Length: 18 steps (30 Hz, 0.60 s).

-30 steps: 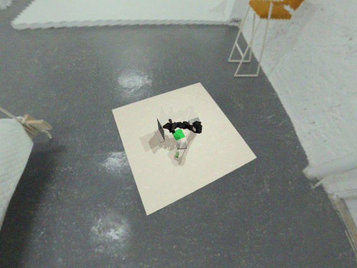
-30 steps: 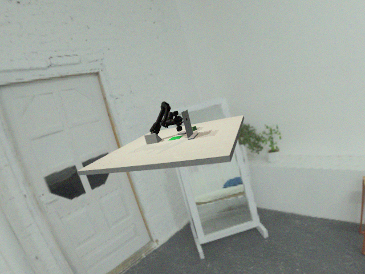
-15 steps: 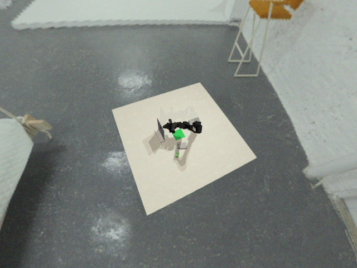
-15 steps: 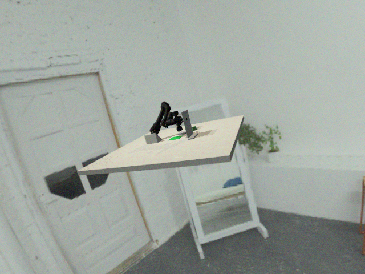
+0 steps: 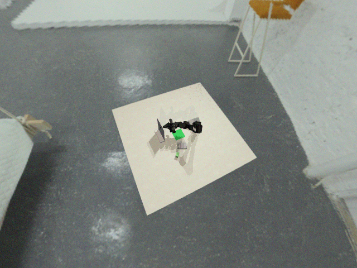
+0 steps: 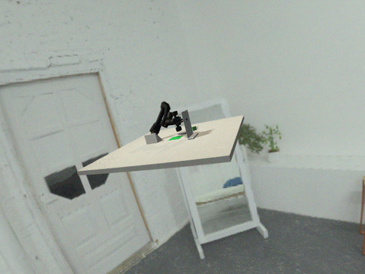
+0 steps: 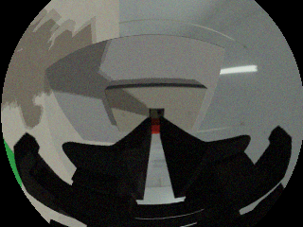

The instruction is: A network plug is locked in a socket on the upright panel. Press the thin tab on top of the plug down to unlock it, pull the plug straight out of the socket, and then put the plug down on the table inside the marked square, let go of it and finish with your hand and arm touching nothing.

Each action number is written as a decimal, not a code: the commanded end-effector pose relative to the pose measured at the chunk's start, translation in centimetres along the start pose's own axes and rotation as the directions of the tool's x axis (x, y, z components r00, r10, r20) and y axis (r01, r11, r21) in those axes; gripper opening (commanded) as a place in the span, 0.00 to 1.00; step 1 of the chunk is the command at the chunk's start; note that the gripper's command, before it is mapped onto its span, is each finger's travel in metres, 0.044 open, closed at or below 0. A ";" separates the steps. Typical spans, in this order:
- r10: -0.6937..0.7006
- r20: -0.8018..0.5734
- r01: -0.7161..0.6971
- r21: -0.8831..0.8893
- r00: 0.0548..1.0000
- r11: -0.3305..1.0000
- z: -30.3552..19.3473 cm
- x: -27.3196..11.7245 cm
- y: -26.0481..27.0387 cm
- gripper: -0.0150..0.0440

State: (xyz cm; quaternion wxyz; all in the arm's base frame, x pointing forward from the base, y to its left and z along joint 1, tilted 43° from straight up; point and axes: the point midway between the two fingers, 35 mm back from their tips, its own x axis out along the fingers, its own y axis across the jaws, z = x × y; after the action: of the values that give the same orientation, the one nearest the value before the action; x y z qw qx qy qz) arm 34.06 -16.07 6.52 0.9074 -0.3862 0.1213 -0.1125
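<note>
Pale slab table, faint-grained; thin grey upright panel at nine o'clock from my arm, top view. My black wedge-fingered hand clamped on red-marked plug, plug right at dark square socket, twelve o'clock in wrist view.

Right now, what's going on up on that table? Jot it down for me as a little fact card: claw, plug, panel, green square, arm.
claw: shut on the plug, at the front of the panel
plug: small, with red on it; between the claw's fingers
panel: grey, upright, standing on the table
green square: flat on the table, plug not on it
arm: black, reaching toward the panel
unclear: whether the plug is unlocked
</note>
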 end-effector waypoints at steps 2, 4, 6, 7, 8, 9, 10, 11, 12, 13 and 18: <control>0.002 -0.001 -0.002 -0.005 1.000 1.000 -0.1 -0.5 0.1 0.25; 0.002 -0.001 -0.002 -0.005 1.000 1.000 -0.2 -0.6 0.1 0.25; 0.002 -0.001 -0.002 -0.005 1.000 1.000 -0.2 -0.7 0.1 0.25; 0.002 -0.001 -0.002 -0.005 1.000 1.000 -0.2 -0.8 0.1 0.25; 0.002 -0.001 -0.002 -0.005 1.000 1.000 -0.2 -0.9 0.1 0.25; 0.002 -0.001 -0.002 -0.005 1.000 1.000 -0.3 -0.9 0.1 0.25; 0.003 -0.002 -0.003 -0.005 1.000 1.000 -0.3 -1.0 0.1 0.25; 0.003 -0.002 -0.003 -0.005 1.000 1.000 -0.3 -1.0 0.1 0.25; 0.003 -0.002 -0.003 -0.005 1.000 1.000 -0.3 -1.1 0.1 0.25; 0.003 -0.002 -0.003 -0.005 1.000 1.000 -0.3 -1.2 0.1 0.25; 0.006 -0.004 -0.006 -0.005 1.000 1.000 -0.4 -1.5 0.0 0.25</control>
State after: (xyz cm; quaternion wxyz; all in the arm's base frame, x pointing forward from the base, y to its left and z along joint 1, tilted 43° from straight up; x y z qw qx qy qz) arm 32.91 -16.06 6.49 0.9069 -0.3864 0.1230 -0.1143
